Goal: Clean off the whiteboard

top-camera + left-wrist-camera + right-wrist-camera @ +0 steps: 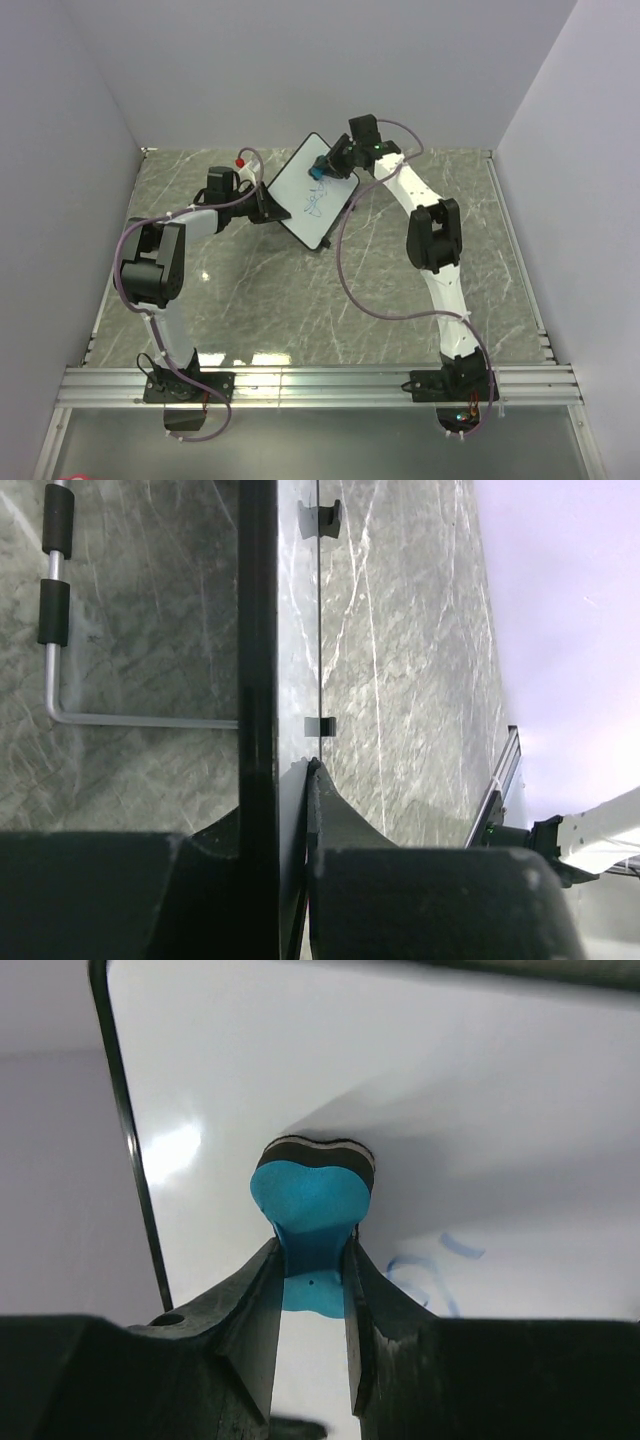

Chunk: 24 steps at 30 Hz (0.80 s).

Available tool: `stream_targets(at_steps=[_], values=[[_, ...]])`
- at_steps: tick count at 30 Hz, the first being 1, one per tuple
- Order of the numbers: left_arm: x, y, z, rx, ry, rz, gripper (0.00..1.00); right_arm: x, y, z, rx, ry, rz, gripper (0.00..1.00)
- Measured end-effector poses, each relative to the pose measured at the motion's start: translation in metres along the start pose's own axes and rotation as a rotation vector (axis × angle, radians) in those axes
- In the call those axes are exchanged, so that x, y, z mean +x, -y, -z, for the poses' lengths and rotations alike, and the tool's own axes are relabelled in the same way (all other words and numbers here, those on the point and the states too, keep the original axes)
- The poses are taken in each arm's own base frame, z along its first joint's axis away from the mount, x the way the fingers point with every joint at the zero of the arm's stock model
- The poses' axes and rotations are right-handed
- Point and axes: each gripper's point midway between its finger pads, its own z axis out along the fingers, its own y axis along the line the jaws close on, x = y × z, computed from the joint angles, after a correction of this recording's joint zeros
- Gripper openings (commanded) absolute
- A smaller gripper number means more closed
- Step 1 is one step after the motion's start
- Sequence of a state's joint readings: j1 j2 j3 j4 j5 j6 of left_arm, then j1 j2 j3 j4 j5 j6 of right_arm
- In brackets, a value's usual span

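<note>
Right gripper [312, 1250]: jaws closed down on the narrow waist of the blue eraser [312, 1195]. Its rounded head sticks out ahead of the fingertips. The dark felt face is pressed against the whiteboard [480, 1110].

Blue scribbles [430, 1270] lie just right of the right finger, close to the eraser; contact between them cannot be judged.

Left gripper [305, 770]: fingers pinched together on the whiteboard's black-framed edge, which runs straight out ahead of them, seen edge-on.

Overhead: whiteboard [305, 195] is tilted, spanning the gap between the two grippers. Left gripper [262, 205] is at its left edge. Right gripper [325, 165] with the eraser [318, 168] is at its far upper part. Scribbles [315, 203] sit on the near side of the eraser.
</note>
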<state>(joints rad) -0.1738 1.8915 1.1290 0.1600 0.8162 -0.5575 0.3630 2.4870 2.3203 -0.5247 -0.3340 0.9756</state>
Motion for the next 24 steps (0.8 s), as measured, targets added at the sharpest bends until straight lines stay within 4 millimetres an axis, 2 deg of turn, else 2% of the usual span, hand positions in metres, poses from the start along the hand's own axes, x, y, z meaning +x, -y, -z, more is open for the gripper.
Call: stream_targets(at_steps=[2,8,11,19,22,24], values=[[-0.001,0.001,0.0,0.0,-0.001,-0.003,0.0,0.015,-0.005,0.005,-0.008,-0.029,0.011,0.0],[-0.001,0.0,0.0,-0.001,-0.008,-0.014,0.0,0.078,-0.006,0.022,-0.001,-0.159,0.047,0.0],[-0.001,-0.001,0.0,-0.003,-0.008,-0.013,0.0,0.093,-0.008,0.025,-0.004,-0.196,0.069,0.0],[-0.001,-0.001,0.001,-0.001,-0.009,-0.019,0.0,0.09,-0.009,0.025,0.0,-0.223,0.071,0.0],[-0.001,-0.001,0.001,-0.001,-0.009,-0.019,0.0,0.077,-0.008,0.023,-0.001,-0.223,0.04,0.0],[-0.002,-0.001,0.001,-0.001,-0.009,-0.022,0.0,0.061,-0.007,0.02,-0.007,-0.198,0.011,0.0]])
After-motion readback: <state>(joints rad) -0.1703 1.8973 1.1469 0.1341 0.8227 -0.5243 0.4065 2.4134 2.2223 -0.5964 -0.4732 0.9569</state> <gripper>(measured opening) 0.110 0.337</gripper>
